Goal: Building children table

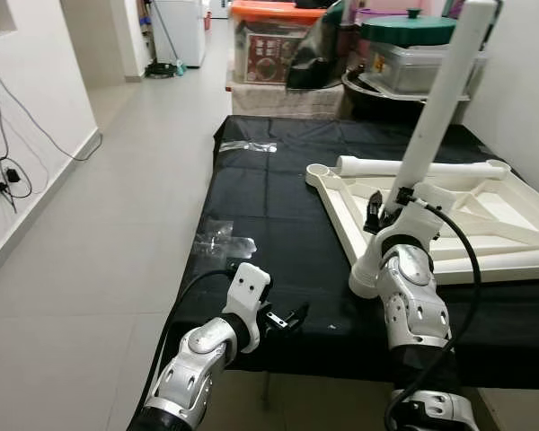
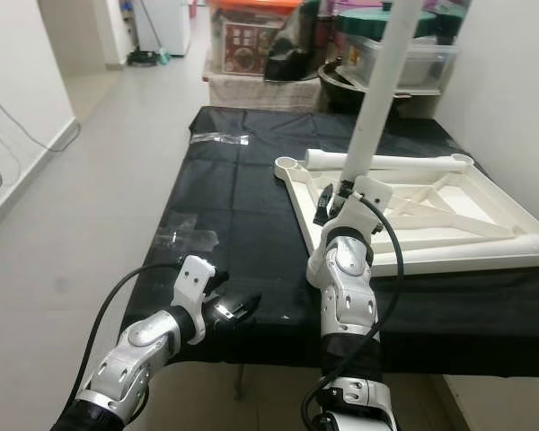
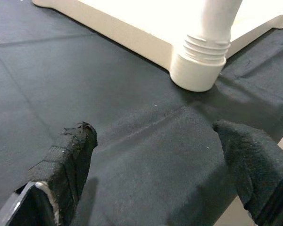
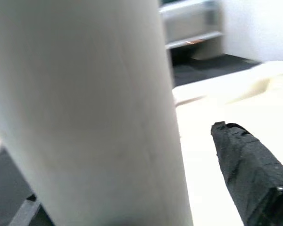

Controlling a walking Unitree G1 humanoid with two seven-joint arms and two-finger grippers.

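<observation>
Left eye view: a black-covered bench (image 1: 278,224) runs away from the robot, with an upturned white tabletop (image 1: 485,224) lying on its right half.
Tabletop: underside up, ribs showing, its near left corner close to the bench's front edge.
Leg (image 1: 431,135): a white tube standing in the socket (image 3: 198,70) at that near corner and leaning slightly to the right; the left wrist view shows screw threads just above the socket collar.
Second leg (image 1: 413,167): lying flat along the tabletop's far edge.
Right gripper (image 1: 388,208): raised at the standing leg, low on the tube just above the socket; the right wrist view has the tube hard against the camera with one black finger (image 4: 247,169) beside it, so the fingers look open, not clasped around the leg.
Left gripper (image 1: 287,319): low over the bench's front edge, left of the socket and apart from it, pointing right; its two fingers are spread wide with only black cloth between them.
Plastic bag (image 1: 220,238): clear, crumpled, near the bench's left edge.
Second bag (image 1: 247,146): flat, further back on the cloth.
Background: storage boxes (image 1: 278,40) and a green-lidded pot (image 1: 409,29) beyond the bench; grey tiled floor (image 1: 90,269) to the left.
</observation>
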